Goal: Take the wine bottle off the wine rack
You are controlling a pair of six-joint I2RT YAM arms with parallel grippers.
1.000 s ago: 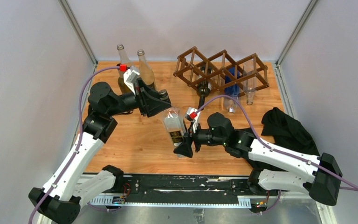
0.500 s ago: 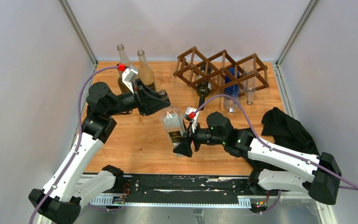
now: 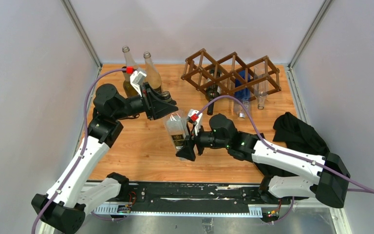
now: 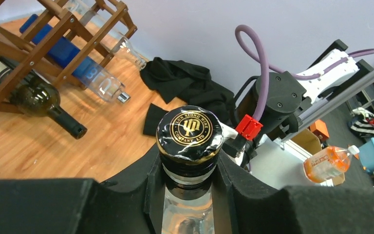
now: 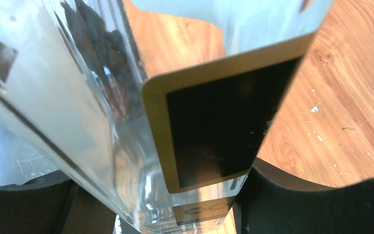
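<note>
Both arms are carrying the bottle (image 3: 176,127), already off the rack (image 3: 233,69).
Over the worktop (image 3: 136,148), well apart from the rack, it is hanging tilted: left pincer (image 4: 189,187) pinching its neck, right pincer (image 3: 186,150) pinching its base end, likely sharing weight.

The bottle (image 3: 176,130) is staying roughly in place, apart from the rack (image 3: 231,73). The left gripper (image 3: 171,111), clamped on its neck, is staying nearly still. The right gripper (image 3: 187,151), clamped on its base, is moving only slightly.
</note>
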